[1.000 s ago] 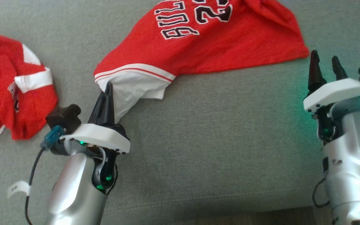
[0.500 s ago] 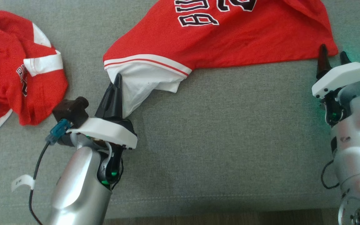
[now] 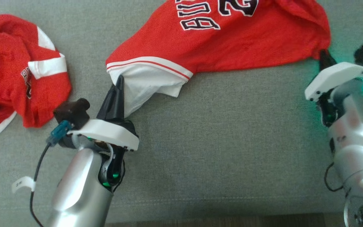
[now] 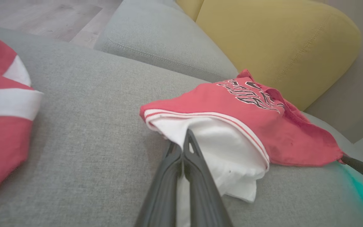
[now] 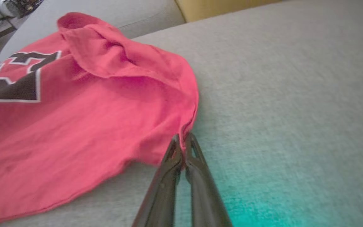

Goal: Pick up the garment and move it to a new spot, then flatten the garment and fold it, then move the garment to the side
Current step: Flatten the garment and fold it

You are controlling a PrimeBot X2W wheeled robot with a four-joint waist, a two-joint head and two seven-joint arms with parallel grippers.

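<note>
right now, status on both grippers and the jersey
Left gripper shut on white end of jersey. Right gripper shut on its red corner. Jersey lying between them on grey cushion. Second red garment apart, beyond left gripper, not in the way.

**Head view:** from high above, facing steeply down on the grey sofa seat [image 3: 219,151]. The left gripper [image 3: 118,83] and right gripper [image 3: 325,58] reach up from its lower edge.

**Wrist views:** each sits low and close behind its own fingers, looking along them. The left one faces a yellow cushion [image 4: 279,47].

**Shared by all three:** the red jersey [image 3: 232,47] just ahead of both grippers.
</note>
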